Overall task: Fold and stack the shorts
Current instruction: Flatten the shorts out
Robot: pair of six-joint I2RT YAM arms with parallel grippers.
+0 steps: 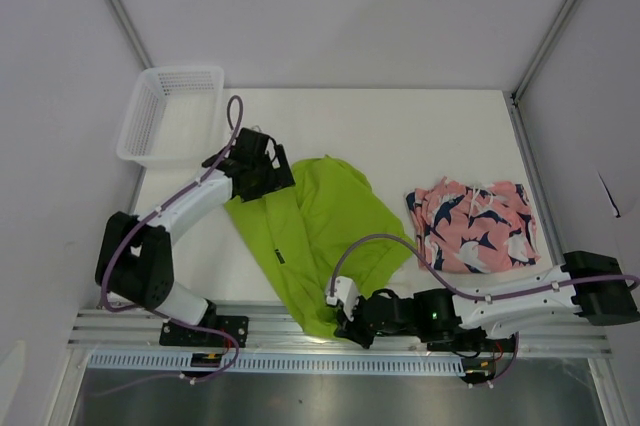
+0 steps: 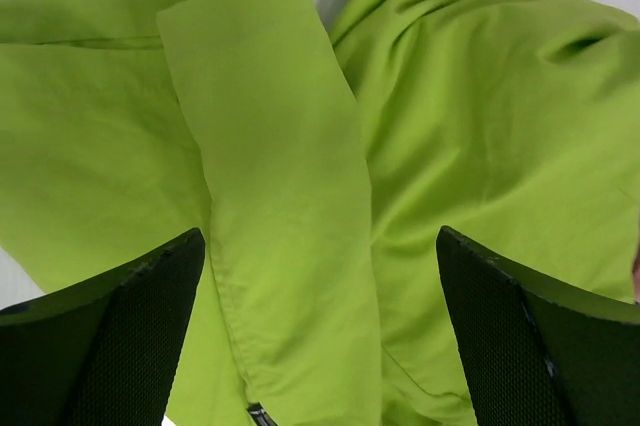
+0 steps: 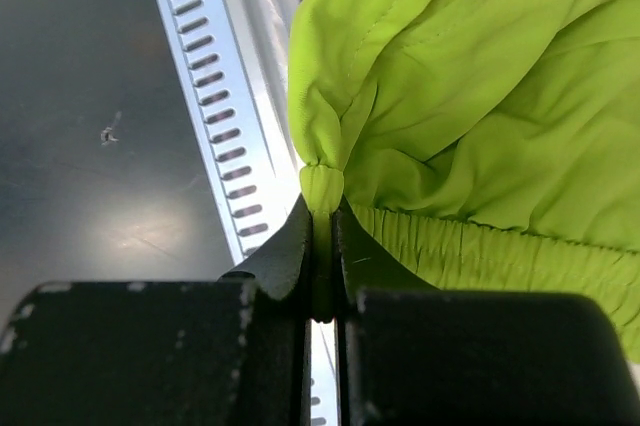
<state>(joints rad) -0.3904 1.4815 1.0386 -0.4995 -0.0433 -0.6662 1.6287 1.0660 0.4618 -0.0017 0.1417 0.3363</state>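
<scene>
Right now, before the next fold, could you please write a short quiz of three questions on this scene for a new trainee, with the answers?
1. True or false: the left gripper is clamped on the lime-green shorts.
2. What does the right gripper pinch? A) a white cord B) a bunched edge of the lime-green shorts C) nothing
3. In the top view, on which side of the green pair do the coral-pink shorts lie, and does a gripper hold them?

Key
1. False: its jaws stand open over the cloth.
2. B.
3. On the right side; neither gripper holds them.
</scene>
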